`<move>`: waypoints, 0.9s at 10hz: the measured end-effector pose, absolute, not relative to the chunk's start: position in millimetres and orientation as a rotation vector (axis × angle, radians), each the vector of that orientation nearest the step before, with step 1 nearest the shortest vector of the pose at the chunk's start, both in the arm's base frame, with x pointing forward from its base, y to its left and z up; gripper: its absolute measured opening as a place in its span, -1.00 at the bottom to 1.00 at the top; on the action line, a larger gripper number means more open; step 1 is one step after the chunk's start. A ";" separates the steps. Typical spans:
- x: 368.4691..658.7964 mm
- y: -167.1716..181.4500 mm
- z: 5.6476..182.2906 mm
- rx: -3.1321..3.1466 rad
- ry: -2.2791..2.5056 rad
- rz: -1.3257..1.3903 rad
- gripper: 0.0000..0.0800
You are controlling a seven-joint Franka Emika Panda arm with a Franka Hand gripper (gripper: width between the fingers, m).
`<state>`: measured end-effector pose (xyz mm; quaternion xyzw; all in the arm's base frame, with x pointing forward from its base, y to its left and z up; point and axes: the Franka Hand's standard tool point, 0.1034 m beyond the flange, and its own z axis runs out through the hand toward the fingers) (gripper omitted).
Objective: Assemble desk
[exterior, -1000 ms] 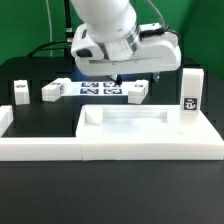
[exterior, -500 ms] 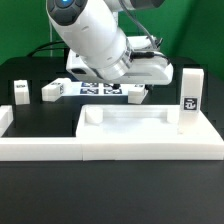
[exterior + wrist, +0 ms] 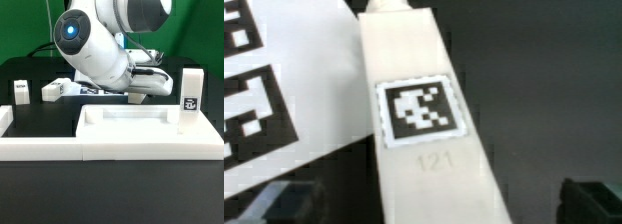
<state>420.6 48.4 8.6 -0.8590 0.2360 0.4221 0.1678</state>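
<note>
Exterior view, from its left to its right: on the black tabletop (image 3: 40,115) a far-left leg (image 3: 20,92) lies on its side. Near it a second leg (image 3: 52,90) appears to lie on its side. The arm (image 3: 95,50) leans low over the back of the tabletop and hides the claw from this side. In front of it lies the desk top (image 3: 150,130), rim upward. At that tray's right end stands an upright leg (image 3: 190,100); whether it rests on the tray or just behind it cannot be told.

Wrist view: the claw (image 3: 438,200) is spread wide. Its dark fingertips (image 3: 278,205) show at either side of a tagged leg (image 3: 420,110) and are apart from it, with nothing held. This leg lies directly below the claw, just beside the marker board (image 3: 278,60).

The leg's long axis runs across the line that joins the two fingertips, a little off square. The short section therefore faces the fingers. Judged from this, the coming move is probably just a closing across the leg's narrow width.
</note>
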 end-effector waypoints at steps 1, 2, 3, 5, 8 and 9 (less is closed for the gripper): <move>420.5 48.4 8.5 -2.444 0.672 1.201 0.32; 420.4 48.4 8.4 -2.444 0.672 1.201 -0.06; 420.4 48.3 8.4 -2.444 0.672 1.202 -0.06; 420.4 48.3 8.5 -2.443 0.672 1.202 -0.28; 420.4 48.2 8.5 -2.443 0.672 1.202 -0.28; 420.4 48.2 8.5 -2.443 0.672 1.202 -0.28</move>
